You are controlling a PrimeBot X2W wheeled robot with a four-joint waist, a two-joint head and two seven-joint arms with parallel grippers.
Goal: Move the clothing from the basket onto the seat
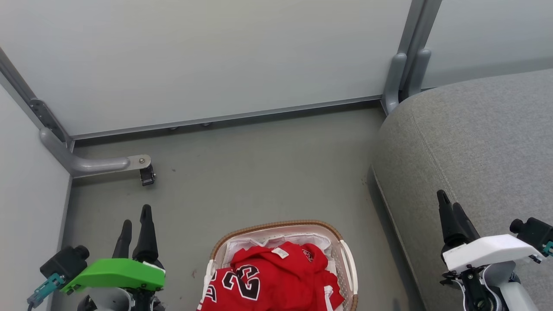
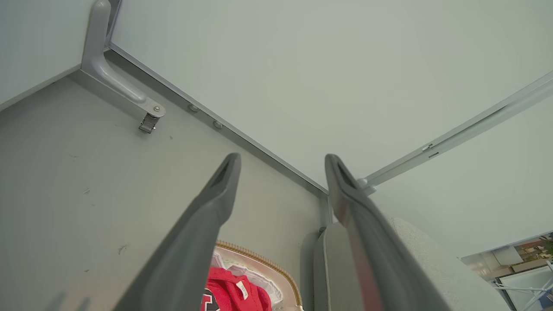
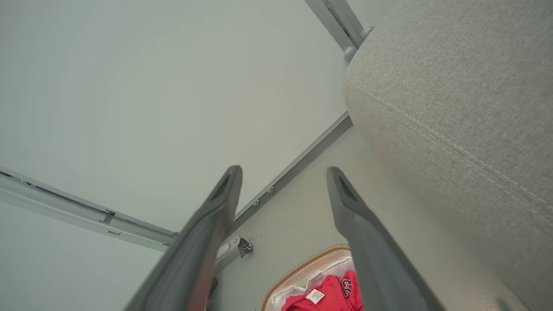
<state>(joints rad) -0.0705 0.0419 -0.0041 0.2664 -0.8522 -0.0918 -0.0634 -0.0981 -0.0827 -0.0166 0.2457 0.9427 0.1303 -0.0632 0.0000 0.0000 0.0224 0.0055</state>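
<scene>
Red clothing (image 1: 270, 276) with a black-and-white "23" is heaped in the white basket (image 1: 348, 259), which stands on the floor at the bottom centre of the head view. The grey seat (image 1: 475, 142) rises to the basket's right. My left gripper (image 1: 136, 220) hangs open over the floor left of the basket, nothing between its fingers. My right gripper (image 1: 449, 207) is open above the seat's front part, also empty. The left wrist view catches the clothing (image 2: 229, 293), basket rim (image 2: 259, 259) and seat (image 2: 414, 259). The right wrist view has the clothing (image 3: 328, 293), basket rim (image 3: 302, 268) and seat (image 3: 453, 95).
Pale partition walls (image 1: 216, 56) close the space behind and on the left. A grey metal foot with a caster (image 1: 144, 170) juts onto the floor at the left; a post base (image 1: 399, 77) stands by the seat's far corner. Grey floor (image 1: 259, 172) lies between basket and wall.
</scene>
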